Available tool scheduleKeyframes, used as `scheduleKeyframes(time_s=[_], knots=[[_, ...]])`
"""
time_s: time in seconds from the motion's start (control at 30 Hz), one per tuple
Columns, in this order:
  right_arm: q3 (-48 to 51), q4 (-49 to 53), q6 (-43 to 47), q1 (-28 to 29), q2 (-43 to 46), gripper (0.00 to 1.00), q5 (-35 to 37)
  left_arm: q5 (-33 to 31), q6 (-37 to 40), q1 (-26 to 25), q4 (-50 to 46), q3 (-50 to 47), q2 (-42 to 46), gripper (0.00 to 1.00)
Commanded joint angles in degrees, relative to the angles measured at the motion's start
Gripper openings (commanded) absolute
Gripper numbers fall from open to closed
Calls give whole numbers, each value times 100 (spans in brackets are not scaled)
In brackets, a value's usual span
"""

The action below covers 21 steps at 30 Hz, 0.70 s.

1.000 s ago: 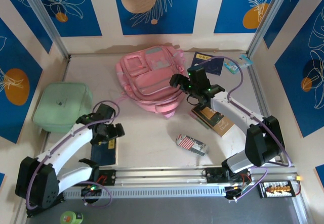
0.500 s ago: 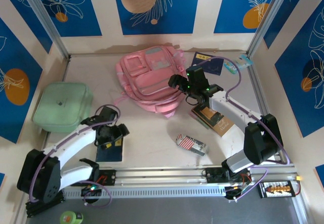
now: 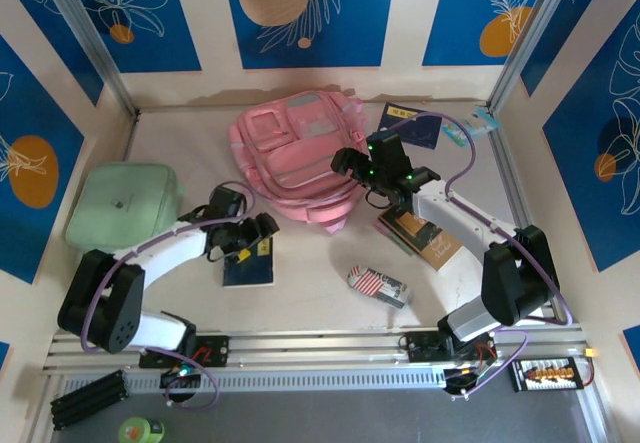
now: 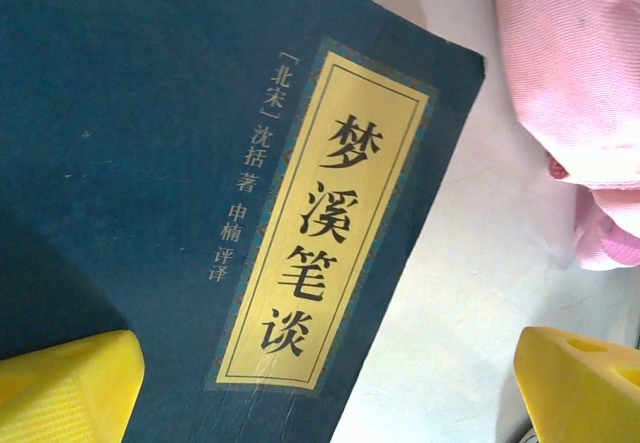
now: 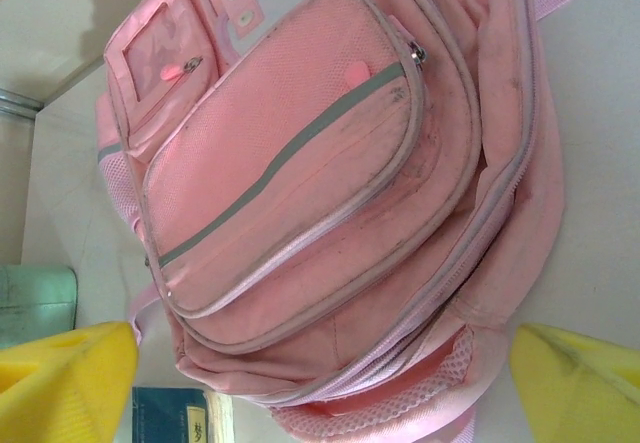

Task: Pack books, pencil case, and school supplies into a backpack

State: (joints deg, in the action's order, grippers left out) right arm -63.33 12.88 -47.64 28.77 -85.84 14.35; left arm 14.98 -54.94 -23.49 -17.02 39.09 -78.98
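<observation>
Left gripper (image 3: 252, 237), jaws spread, over the far end of a navy book (image 3: 247, 269) lying flat left of centre, just near of the pink backpack (image 3: 290, 148), right gripper (image 3: 352, 166), jaws spread, over the backpack's right edge, striped pencil case (image 3: 379, 285) nearer, well apart.

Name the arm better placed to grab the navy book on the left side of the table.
Left. The left gripper hangs open directly above the navy book, with the cover close under its wrist camera. The right gripper is open too, but faces the backpack, farther from that book.
</observation>
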Motion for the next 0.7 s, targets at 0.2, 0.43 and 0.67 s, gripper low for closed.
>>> scheduleKeyframes(time_s=[0.2,0.43,0.67], knots=[[-467,251,711,519,-231,95,-360,-330,1261,569,-1297,415,613,100],[-1189,586,1323,1334,-996,94,-594,-427,1729,1183,-1664,219,694,100],[-1999,1015,1946,1896,-1880,92,-837,-302,1789,1516,-1609,-97,720,100]])
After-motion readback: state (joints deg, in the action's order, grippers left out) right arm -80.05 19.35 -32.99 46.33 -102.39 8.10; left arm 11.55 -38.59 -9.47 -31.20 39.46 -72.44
